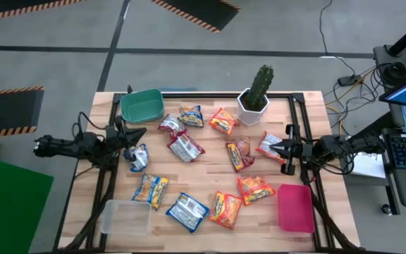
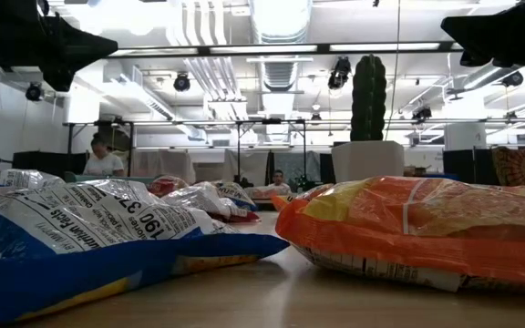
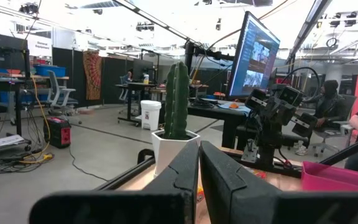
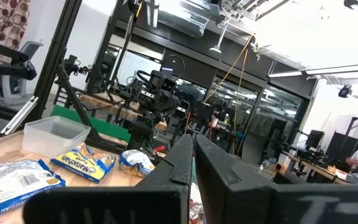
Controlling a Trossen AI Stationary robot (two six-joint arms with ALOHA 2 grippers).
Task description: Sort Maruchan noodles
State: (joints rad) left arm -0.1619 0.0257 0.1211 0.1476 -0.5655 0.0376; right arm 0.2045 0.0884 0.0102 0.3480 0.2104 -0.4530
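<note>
Maruchan noodles (image 1: 185, 146) scattered mid-table (image 1: 203, 222), trays at the edges, arms outboard.

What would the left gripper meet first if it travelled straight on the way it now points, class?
Probably the cactus in its white pot, which sits dead ahead of the left gripper in its wrist view. Depth is unclear, so it might pass just beside it.
</note>
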